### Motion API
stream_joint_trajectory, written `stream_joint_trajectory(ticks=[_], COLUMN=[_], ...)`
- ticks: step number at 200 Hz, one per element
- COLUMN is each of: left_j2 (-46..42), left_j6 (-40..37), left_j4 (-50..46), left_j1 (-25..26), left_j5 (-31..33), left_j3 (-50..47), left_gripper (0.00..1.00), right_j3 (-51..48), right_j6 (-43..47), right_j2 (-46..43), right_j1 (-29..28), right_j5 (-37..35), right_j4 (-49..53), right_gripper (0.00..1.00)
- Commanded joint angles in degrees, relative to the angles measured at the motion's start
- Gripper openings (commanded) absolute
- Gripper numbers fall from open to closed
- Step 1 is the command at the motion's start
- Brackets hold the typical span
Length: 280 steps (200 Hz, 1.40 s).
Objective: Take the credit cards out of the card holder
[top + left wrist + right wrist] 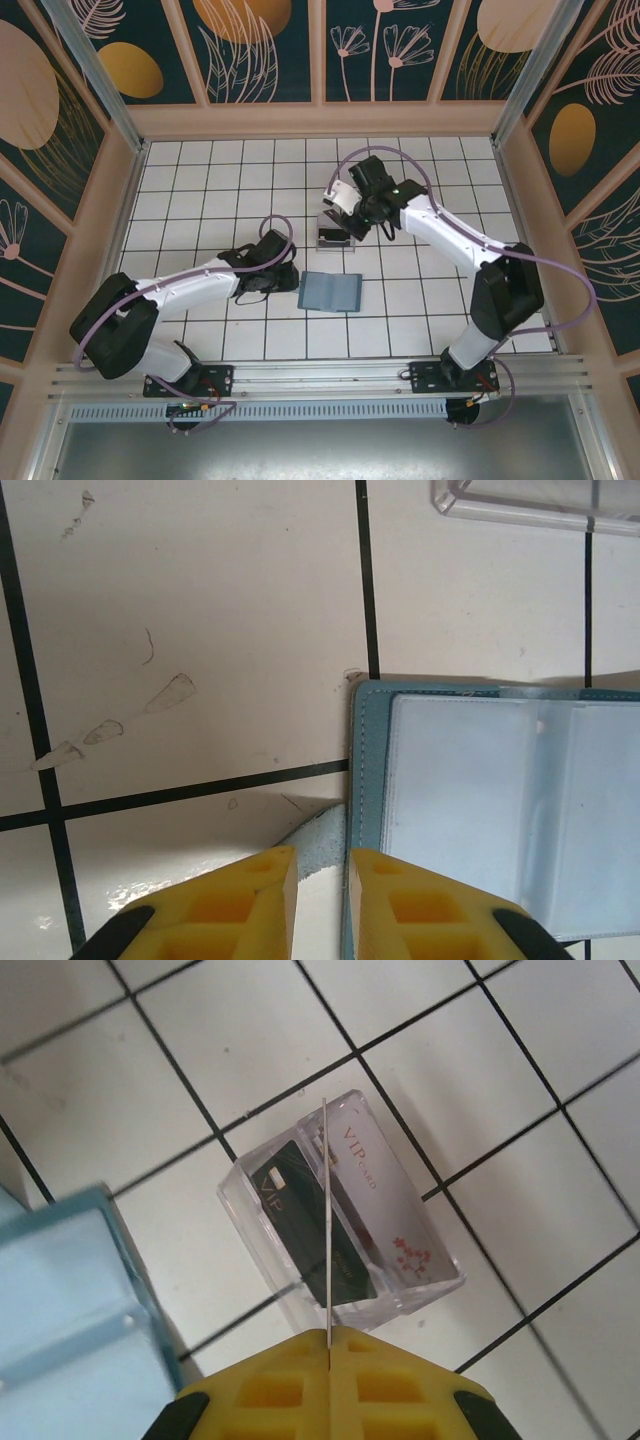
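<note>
**Currently: one card pinched over the box, holder lying open**

Right gripper [328,1338] pressed together on a thin credit card [327,1220], seen edge-on and upright, rising straight out from between the yellow fingers. Directly under it, a clear plastic box [238,1205] on the white-tiled counter [200,180]. Inside the box, two more cards lying flat side by side: a dark card [295,1215] and a pale grey VIP card [385,1200].

Card holder [330,291] spread open flat on the counter, just near of the box and between the two arms, clear sleeves [500,800] facing up.

Left gripper [323,855] low at the holder's left edge, fingers a narrow gap apart. The blue cover's closure tab at that gap; cannot tell whether pinched or merely beside it.
</note>
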State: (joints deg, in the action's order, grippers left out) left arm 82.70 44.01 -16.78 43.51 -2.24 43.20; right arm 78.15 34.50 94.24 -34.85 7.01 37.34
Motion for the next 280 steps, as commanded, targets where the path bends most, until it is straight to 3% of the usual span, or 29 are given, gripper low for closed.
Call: stream_joint_trajectory(ticks=[1,70,179,223,280], left_j2=[-1.46,-2.31,-5.95,-7.03,-6.76], left_j6=[0.38,-0.47,-0.51,-0.42,-2.55], left_j4=[-1.50,-1.15,-0.54,-1.15,-3.50], left_j1=[-0.62,-1.51,-2.43,-2.52,-3.30], left_j5=[1.31,1.33,1.62,2.39,7.43], left_j3=[-1.22,-2.59,-4.97,-4.75,-0.86], left_gripper=[0.22,0.23,0.25,0.25,0.31], right_j3=[4.45,15.15,22.28,23.75,14.82], right_j6=[14.32,22.32,25.00,23.68,15.99], right_j2=[3.12,14.13,24.49,22.46,11.86], right_j1=[-0.20,-0.98,-4.04,-3.81,-1.91], right_j5=[-0.78,-5.47,-6.84,-7.62,-11.36], right_j4=[8.87,18.08,20.32,16.19,-0.18], right_gripper=[0.00,0.00,0.00,0.44,0.49])
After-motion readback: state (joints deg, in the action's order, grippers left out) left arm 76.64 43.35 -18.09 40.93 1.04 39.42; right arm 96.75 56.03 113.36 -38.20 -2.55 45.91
